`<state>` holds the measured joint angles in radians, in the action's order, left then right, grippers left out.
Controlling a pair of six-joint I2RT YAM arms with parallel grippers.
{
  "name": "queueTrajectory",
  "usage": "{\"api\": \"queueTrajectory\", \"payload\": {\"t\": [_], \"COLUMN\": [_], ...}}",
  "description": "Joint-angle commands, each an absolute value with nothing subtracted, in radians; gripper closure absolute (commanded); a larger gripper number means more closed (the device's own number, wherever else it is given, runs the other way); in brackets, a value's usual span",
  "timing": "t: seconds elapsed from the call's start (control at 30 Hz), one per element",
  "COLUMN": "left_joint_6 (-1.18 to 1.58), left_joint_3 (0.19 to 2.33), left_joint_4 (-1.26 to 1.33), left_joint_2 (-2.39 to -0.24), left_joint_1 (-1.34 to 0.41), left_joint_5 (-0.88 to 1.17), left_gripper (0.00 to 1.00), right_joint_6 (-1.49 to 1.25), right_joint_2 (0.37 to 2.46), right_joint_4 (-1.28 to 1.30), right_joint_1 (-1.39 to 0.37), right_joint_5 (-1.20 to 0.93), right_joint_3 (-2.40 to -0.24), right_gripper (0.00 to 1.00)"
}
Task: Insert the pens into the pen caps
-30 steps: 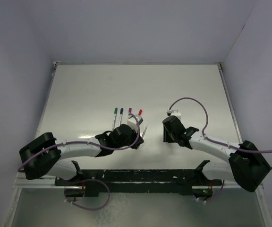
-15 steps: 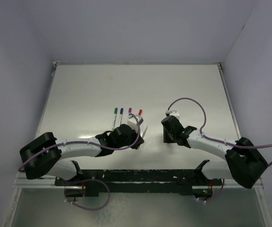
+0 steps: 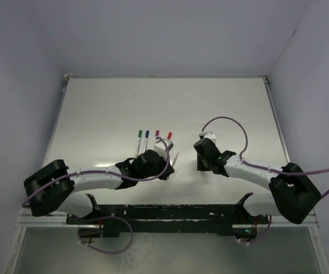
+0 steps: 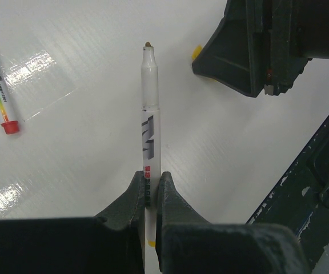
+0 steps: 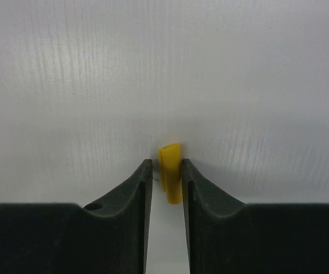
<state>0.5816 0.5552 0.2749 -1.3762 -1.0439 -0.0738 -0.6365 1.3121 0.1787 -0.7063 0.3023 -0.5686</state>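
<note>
Left claw pinches the pen near its tail, leaving the bare tip free and pointing out, ready for capping; right claw straddles the yellow cap on the table, one finger touching it; whether it is clamped, I cannot tell.

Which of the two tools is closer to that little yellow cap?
Right. The right tool straddles the yellow cap, a finger either side; the left tool sits apart, gripping a pen.
</note>
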Motion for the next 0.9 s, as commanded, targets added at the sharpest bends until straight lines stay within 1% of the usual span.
{"api": "queueTrajectory", "payload": {"t": [0.0,0.17,0.27,0.57,0.7,0.87], "left_joint_6": [0.571,0.578,0.581,0.578,0.578,0.592], "left_joint_3": [0.580,0.573,0.571,0.575,0.558,0.508], "left_joint_4": [0.319,0.319,0.318,0.328,0.344,0.419], "left_joint_2": [-1.358,-1.350,-1.346,-1.353,-1.340,-1.295], "left_joint_1": [-1.046,-1.046,-1.046,-1.046,-1.047,-1.049], "left_joint_5": [-0.072,-0.081,-0.087,-0.070,-0.059,-0.045], "left_gripper": [1.00,1.00,1.00,1.00,1.00,1.00], "right_joint_6": [-0.662,-0.680,-0.678,-0.640,-0.607,-0.568], "right_joint_2": [1.347,1.325,1.302,1.218,1.140,1.045], "right_joint_4": [0.218,0.231,0.248,0.241,0.143,-0.058], "right_joint_1": [-0.703,-0.703,-0.704,-0.704,-0.704,-0.704], "right_joint_5": [0.282,0.241,0.220,0.262,0.288,0.291], "right_joint_3": [-0.556,-0.531,-0.521,-0.549,-0.557,-0.534], "right_gripper": [0.73,0.85,1.00,1.00,1.00,1.00]}}
